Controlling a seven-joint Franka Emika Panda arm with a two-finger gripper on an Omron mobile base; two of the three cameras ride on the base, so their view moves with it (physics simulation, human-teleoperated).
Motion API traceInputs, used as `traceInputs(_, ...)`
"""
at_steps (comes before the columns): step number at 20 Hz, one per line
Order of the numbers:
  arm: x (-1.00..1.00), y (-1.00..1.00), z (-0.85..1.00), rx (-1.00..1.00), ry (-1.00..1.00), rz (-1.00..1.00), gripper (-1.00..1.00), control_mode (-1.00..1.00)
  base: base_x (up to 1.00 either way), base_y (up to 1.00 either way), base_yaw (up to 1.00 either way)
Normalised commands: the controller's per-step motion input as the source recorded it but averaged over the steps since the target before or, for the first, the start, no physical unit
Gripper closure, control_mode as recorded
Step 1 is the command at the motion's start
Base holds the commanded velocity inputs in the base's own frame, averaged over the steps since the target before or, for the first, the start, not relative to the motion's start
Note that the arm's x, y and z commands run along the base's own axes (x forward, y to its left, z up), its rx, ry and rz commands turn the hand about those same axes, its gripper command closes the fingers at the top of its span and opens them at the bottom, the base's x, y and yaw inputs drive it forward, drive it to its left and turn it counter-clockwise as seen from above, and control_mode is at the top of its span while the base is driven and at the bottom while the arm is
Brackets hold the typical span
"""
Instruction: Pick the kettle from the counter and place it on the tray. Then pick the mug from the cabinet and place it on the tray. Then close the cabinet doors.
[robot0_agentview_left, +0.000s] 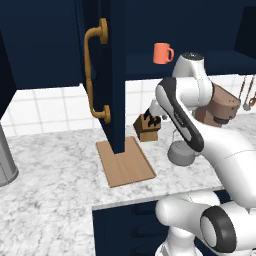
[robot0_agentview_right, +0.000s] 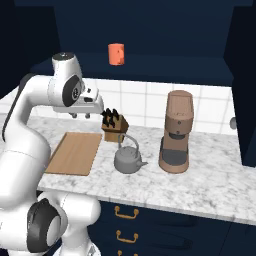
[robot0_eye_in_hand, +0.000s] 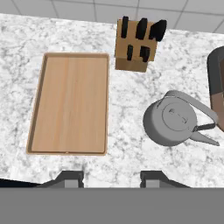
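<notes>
Kettle on the counter, jaws parted and empty above it.

Left base view: an open cabinet door (robot0_agentview_left: 111, 75) hangs over the tray (robot0_agentview_left: 125, 162); the arm hides only the right edge of the kettle (robot0_agentview_left: 180, 154).
Right base view: kettle (robot0_agentview_right: 129, 159) sits between tray (robot0_agentview_right: 75, 152) and coffee machine (robot0_agentview_right: 176, 132), knife block (robot0_agentview_right: 114, 126) just behind; mug (robot0_agentview_right: 116, 54) on the cabinet shelf.
Hand view: the gripper (robot0_eye_in_hand: 111, 178) hangs over bare counter (robot0_eye_in_hand: 127, 105) between tray and kettle.

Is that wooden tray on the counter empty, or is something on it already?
Empty: the tray is bare wood; the kettle stands beside it.
</notes>
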Motion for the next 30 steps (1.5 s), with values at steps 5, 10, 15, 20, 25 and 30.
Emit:
traceInputs(5, -0.17, -0.12, -0.03, 0.01, -0.04, 0.0, -1.0, -1.0, 0.0, 0.0, 0.0)
traceInputs(10, -0.34, -0.71, -0.24, 0.04, -0.05, -0.08, -1.0, -1.0, 0.0, 0.0, 0.0)
traceInputs(15, -0.06, -0.68, -0.35, -0.01, 0.0, -0.12, -1.0, -1.0, 0.0, 0.0, 0.0)
traceInputs(20, 0.2, -0.43, -0.2, -0.06, 0.05, -0.02, -1.0, -1.0, 0.0, 0.0, 0.0)
traceInputs(25, 0.43, -0.05, -0.06, -0.13, 0.09, 0.06, -1.0, -1.0, 0.0, 0.0, 0.0)
traceInputs(30, 0.32, -0.06, -0.11, -0.12, 0.08, 0.16, -1.0, -1.0, 0.0, 0.0, 0.0)
